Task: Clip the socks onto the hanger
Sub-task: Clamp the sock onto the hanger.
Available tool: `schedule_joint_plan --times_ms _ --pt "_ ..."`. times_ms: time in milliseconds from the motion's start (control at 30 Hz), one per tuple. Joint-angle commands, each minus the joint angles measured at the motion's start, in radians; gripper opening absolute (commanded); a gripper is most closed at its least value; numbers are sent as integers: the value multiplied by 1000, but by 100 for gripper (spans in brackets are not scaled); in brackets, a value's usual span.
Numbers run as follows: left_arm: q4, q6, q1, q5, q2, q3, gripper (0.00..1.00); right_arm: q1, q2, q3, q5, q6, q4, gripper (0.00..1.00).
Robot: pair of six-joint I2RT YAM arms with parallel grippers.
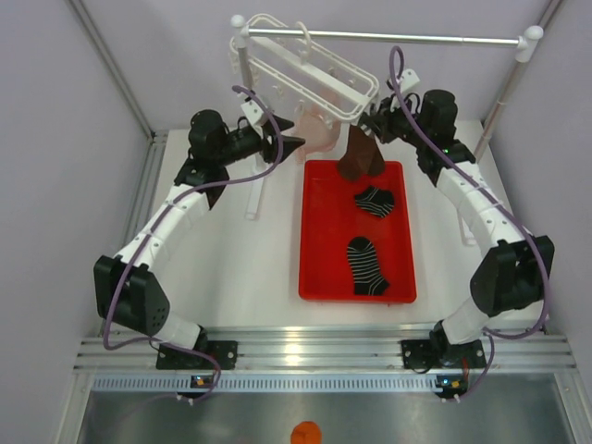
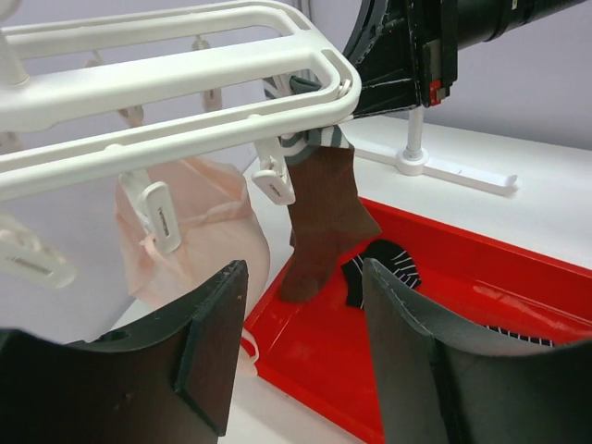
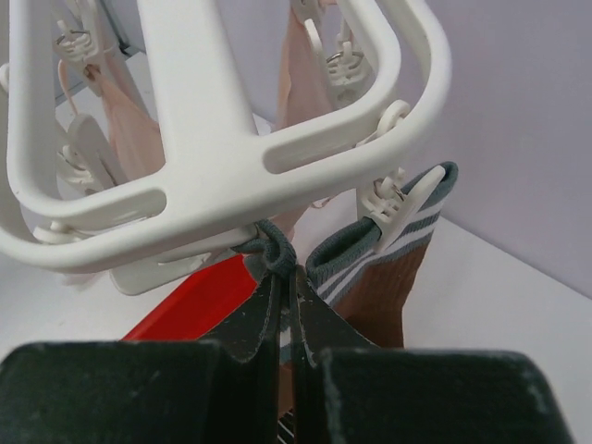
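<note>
Pinching brown sock [image 3: 384, 296] cuff under hanger [image 3: 213, 139], right claw [image 3: 287, 277] pressed together; left claw [image 2: 303, 277] half spread, touching nothing.

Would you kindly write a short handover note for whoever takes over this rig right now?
Left hand: open, empty, poised below the hanger.
Right hand: shut on the striped cuff of the brown sock, held up at the hanger's corner.
Done: a peg seems to bite that cuff, though I can't be sure.
Left: check the peg's hold, let go, then clip the two black socks lying in the red tray. No second brown sock is in view.
</note>
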Motion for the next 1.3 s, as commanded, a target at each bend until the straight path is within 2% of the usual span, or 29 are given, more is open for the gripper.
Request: schedule_joint_plan --times_ms 0,133,300,600,767,1000,1133,1200,1267 --pt "25 -84 22 -32 -59 -22 58 -17 29 72 13 -24 46 0" --pt "27 -136 47 -67 -78 -42 58 -18 66 107 55 -39 88 0" --pt "22 -127 64 -121 -84 -42 58 -23 86 130 121 -39 118 0" --pt "-9 -167 113 -201 -39 23 56 -23 -47 20 38 -55 92 0" --pt "-36 -162 113 -327 -19 56 59 -32 -139 -9 68 -56 76 0" --pt "-76 -159 114 -379 48 129 62 -87 -143 35 166 -64 59 0" --pt "-62 -158 116 -350 73 152 61 -112 -133 57 183 -73 53 0" --pt "-18 -167 120 -214 73 139 60 -113 -130 63 196 -85 56 0" --pt "118 -207 123 -79 62 92 59 -116 -118 75 200 -101 56 0"
